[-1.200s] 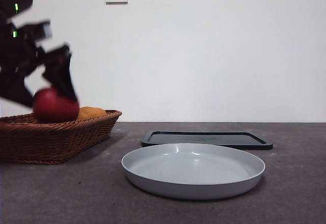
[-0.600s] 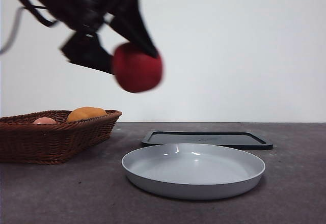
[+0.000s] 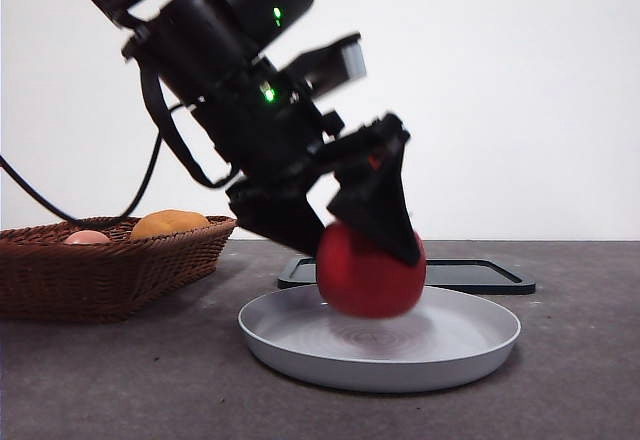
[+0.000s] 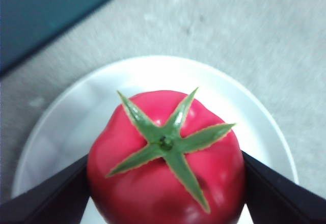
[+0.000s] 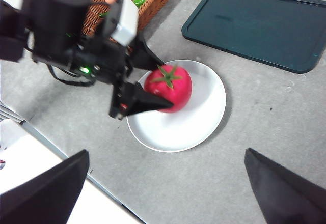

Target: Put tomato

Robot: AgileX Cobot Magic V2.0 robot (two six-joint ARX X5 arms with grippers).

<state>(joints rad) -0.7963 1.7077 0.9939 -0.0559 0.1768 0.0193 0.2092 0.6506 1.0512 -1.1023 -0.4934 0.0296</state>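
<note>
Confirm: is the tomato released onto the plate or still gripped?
Still gripped. The left gripper has its fingers clamped on both sides of the tomato, low over the plate; contact with it cannot be told.

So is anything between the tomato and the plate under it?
Nothing visible. The left gripper holds the tomato just above the white plate, whose surface below it is bare. The right gripper hangs open, apart.

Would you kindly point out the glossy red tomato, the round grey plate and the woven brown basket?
Glossy red tomato (image 3: 365, 282): front view, its front side.
Round grey plate (image 3: 470, 352): front view, its near rim.
Woven brown basket (image 3: 110, 270): front view, its side wall.
</note>
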